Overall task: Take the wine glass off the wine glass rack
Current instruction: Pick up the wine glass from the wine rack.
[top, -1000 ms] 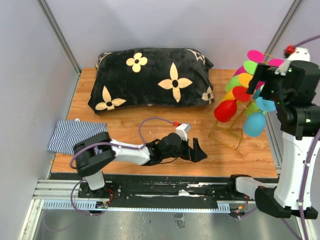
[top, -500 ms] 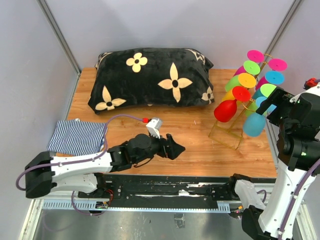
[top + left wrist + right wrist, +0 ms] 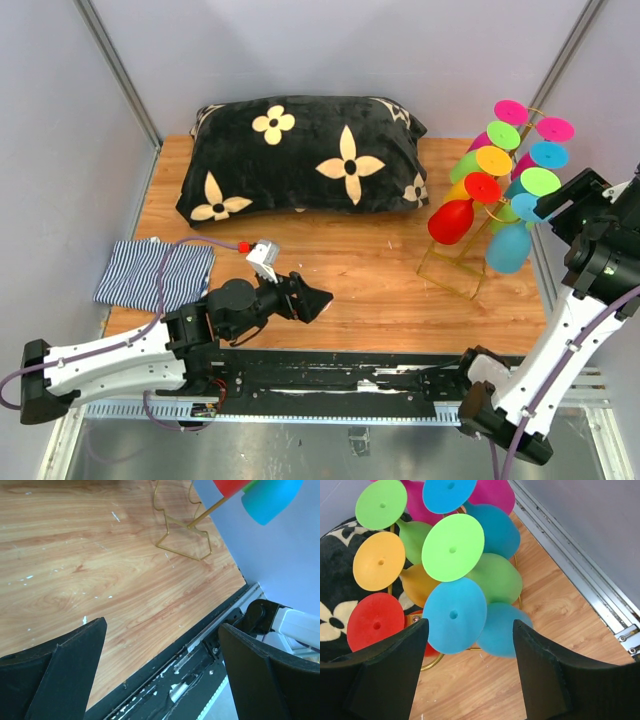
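Nothing's actually done yet as far as I can see: the gold wire wine glass rack [image 3: 452, 268] sits at the right edge of the desk [image 3: 380, 262], toward the far right corner, and it's loaded with coloured wine glasses [image 3: 452, 220] hanging bowl-down on the slanted rails, feet pointing up and out. No glass is off it, so the whole grab-and-lift is left to do

The right pincer [image 3: 552, 205] is up at the rack's right side, just beside the feet of the outer row, fingers apart and holding nothing. From the right wrist view the lowest blue glass [image 3: 454, 615] on that row has its round foot sitting in the gap between the two fingers, looks a bit ahead of them and not touching, though I can't be totally sure of the gap. My guess is that's the one it's lined up for, and it needs to close in on the stem under that foot

The left pincer [image 3: 305, 300] is well apart from all this, well above the desk near the near edge, fingers also spread, nothing in them. Flowery black pillow [image 3: 300, 155] along the far edge, striped cloth [image 3: 150, 272] by the left edge
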